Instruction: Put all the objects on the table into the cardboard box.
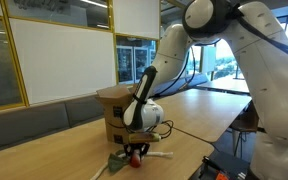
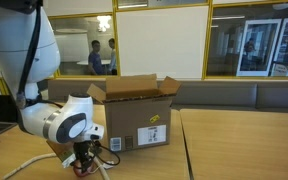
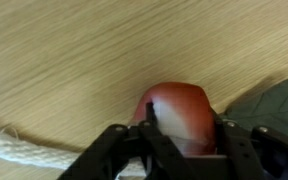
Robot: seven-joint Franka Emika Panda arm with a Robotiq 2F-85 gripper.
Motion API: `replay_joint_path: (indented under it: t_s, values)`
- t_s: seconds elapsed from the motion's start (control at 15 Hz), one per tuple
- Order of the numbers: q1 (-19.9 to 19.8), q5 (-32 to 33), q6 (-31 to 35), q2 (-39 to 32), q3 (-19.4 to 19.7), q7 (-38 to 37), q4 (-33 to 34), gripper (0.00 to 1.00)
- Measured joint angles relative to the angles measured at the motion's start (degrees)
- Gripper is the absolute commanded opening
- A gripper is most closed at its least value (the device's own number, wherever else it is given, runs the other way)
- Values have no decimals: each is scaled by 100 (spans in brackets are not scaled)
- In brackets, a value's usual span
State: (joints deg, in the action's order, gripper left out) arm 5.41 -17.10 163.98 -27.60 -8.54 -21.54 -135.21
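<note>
In the wrist view the red ball (image 3: 181, 108) rests on the wooden table (image 3: 74, 60), and my gripper (image 3: 184, 128) has a finger against each side of it. A green piece (image 3: 272, 105) lies just right of the ball, and a long white piece (image 3: 24, 150) runs off at lower left. In an exterior view the gripper (image 1: 136, 150) is down at the tabletop (image 1: 209, 115), in front of the cardboard box (image 1: 114, 108), with the green piece (image 1: 116, 159) and white piece (image 1: 158, 155) beside it. The box (image 2: 134, 112) stands with its flaps open behind the gripper (image 2: 84, 158).
A dark cable (image 1: 184, 132) hangs in a loop from the arm's wrist. Glass partitions and a bench (image 2: 254, 95) run behind the table. Two people (image 2: 102, 57) stand far back beyond the glass.
</note>
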Motion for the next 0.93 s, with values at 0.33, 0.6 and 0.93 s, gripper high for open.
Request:
replay_joint_path:
  t_s: [0.33, 0.6, 0.93]
  values:
    - [1, 0, 56, 9, 21, 15, 39, 6]
    - [7, 0, 200, 91, 101, 15, 20, 5]
    - [500, 335, 504, 939, 800, -269, -403, 5]
